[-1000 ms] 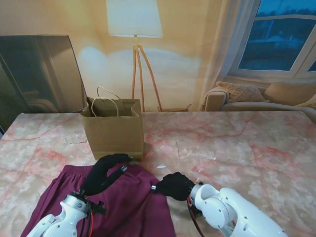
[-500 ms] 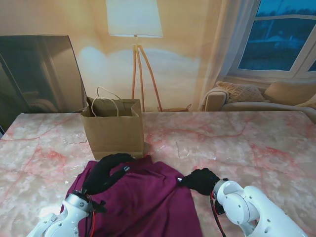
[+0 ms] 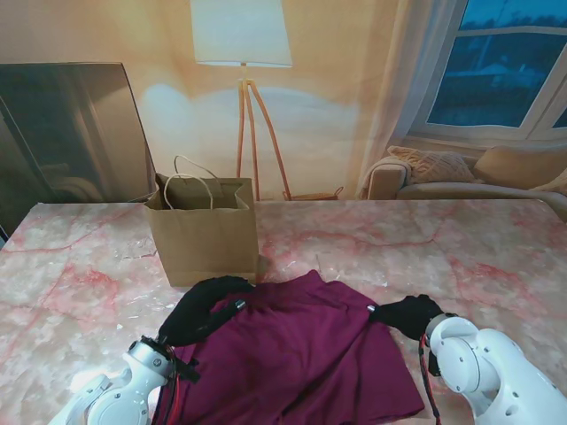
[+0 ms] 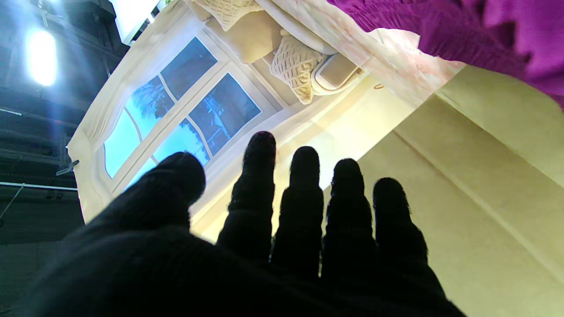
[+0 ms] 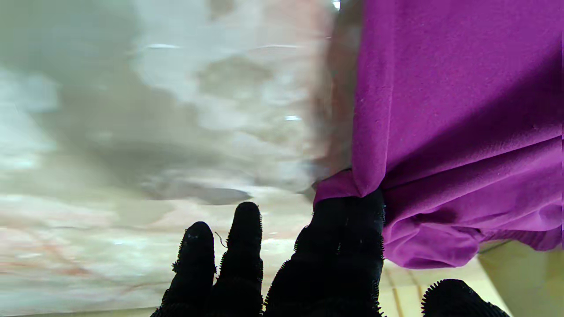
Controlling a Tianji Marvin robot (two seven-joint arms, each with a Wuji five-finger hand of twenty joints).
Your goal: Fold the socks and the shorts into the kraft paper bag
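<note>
While right hand [image 3: 409,313] pinches shorts [image 3: 301,354], kraft bag [image 3: 204,235] shows no print.

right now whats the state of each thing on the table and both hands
shorts: spread flat, not folded, outside the bag
bag: upright, mouth open, handles up
right hand: part open on the shorts' right edge
left hand: held above the shorts' left part near the bag; the wrist view shows its fingers straight, no grip visible
socks: not in view
</note>
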